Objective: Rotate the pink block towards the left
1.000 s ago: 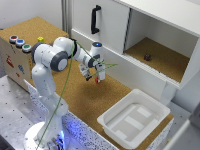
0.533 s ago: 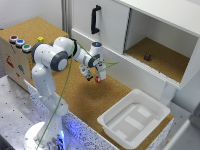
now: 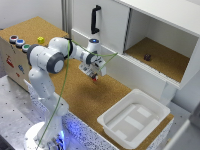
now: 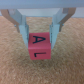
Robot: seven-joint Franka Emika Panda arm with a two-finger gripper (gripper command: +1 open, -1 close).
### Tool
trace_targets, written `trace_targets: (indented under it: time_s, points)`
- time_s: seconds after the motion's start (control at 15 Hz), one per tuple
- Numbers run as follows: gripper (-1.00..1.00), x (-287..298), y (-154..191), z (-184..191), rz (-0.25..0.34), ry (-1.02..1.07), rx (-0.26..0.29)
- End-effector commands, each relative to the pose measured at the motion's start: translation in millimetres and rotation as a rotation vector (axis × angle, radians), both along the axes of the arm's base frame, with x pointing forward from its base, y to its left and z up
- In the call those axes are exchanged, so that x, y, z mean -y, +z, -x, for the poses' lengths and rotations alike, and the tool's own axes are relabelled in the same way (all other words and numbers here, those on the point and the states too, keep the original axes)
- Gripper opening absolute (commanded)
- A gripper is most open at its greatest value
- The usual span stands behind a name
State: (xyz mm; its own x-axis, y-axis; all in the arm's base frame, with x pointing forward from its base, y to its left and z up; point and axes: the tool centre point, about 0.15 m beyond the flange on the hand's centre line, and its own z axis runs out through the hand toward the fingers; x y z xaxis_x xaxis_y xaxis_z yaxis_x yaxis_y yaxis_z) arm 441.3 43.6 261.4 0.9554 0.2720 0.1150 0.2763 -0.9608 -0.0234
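The pink block (image 4: 40,48) is a small pinkish-red cube with the dark letters A and L on its faces. In the wrist view it sits between my two fingers (image 4: 23,27), which press on its sides, over the cork surface. In the exterior view the gripper (image 3: 94,75) points down at the cork table in front of the cabinet. The pink block (image 3: 94,77) shows as a red speck at the fingertips. The block is held above the cork.
A white tray (image 3: 150,107) stands at the exterior view's lower right. The white cabinet has a black handle (image 3: 94,19) and an open compartment holding a dark maroon object (image 3: 147,57). A yellow block (image 3: 40,39) and coloured buttons (image 3: 17,41) are at the left.
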Motion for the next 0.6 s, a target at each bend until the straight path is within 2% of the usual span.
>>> trace_targets:
  time_s: [0.0, 0.07, 0.13, 0.27, 0.4, 0.53]
  points:
    - [-1.00, -11, 12, 32, -0.113, 0.606, 0.040]
    - [-1.00, -14, 11, 35, -0.142, 0.704, 0.014]
    - [-1.00, -16, 8, 39, -0.141, 0.815, -0.001]
    - [-1.00, -25, 1, 48, -0.105, 1.060, -0.040]
    - [-1.00, -36, -5, 66, -0.002, 1.287, -0.003]
    - [-1.00, -47, -12, 77, 0.035, 1.419, 0.040]
